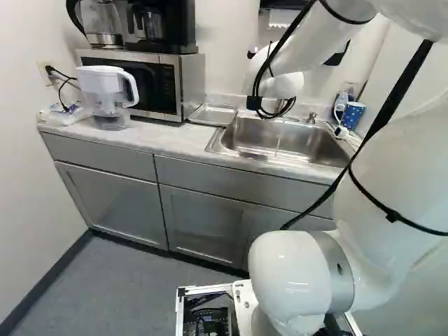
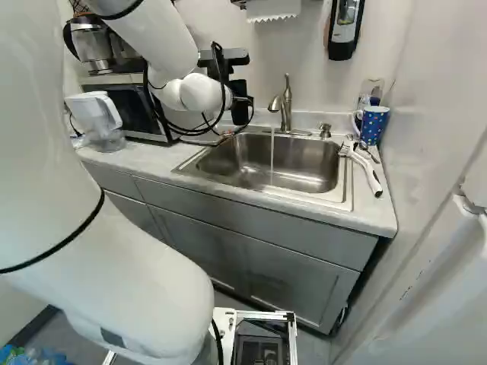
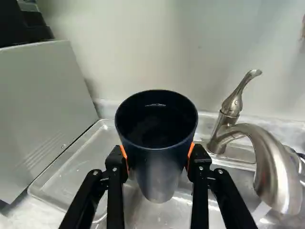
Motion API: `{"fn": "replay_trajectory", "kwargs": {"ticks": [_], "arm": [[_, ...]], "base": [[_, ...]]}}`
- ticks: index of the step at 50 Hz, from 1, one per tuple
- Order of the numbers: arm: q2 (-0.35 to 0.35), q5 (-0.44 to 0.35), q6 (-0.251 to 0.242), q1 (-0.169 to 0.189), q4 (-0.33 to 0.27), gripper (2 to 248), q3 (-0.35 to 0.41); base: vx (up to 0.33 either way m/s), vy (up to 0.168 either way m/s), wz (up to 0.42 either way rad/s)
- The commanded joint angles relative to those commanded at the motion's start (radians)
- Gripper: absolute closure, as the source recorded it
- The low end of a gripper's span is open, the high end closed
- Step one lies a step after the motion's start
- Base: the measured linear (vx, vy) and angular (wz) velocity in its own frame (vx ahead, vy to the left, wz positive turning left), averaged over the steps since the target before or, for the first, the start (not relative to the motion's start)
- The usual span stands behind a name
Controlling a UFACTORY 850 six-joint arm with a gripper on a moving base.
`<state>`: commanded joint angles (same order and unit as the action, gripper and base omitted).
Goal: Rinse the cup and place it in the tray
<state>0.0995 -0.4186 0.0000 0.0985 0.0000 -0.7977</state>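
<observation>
While water point(image 2: 272, 156) streams from curved metal faucet point(image 2: 286, 110), gripper point(image 2: 241, 106) clasps smooth, tapered dark cup point(image 3: 159, 169).

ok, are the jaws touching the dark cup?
Touching. The wrist view shows the orange pads of the jaws against the dark cup, on opposite sides.

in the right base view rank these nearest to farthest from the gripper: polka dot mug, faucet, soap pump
1. faucet, just to the gripper's right
2. soap pump, right of the faucet
3. polka dot mug, farthest right
</observation>
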Motion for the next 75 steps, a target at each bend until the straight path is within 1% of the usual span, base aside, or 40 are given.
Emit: {"fn": "replay_trajectory", "kwargs": {"ticks": [5, 12, 75], "arm": [[0.000, 0.000, 0.017, 0.000, 0.000, 125, 0.000], [0.000, 0.000, 0.077, 0.000, 0.000, 125, 0.000], [0.000, 0.000, 0.736, 0.000, 0.000, 125, 0.000]], "base": [[0.000, 0.000, 0.000], [0.000, 0.000, 0.000], [0.000, 0.000, 0.000]]}}
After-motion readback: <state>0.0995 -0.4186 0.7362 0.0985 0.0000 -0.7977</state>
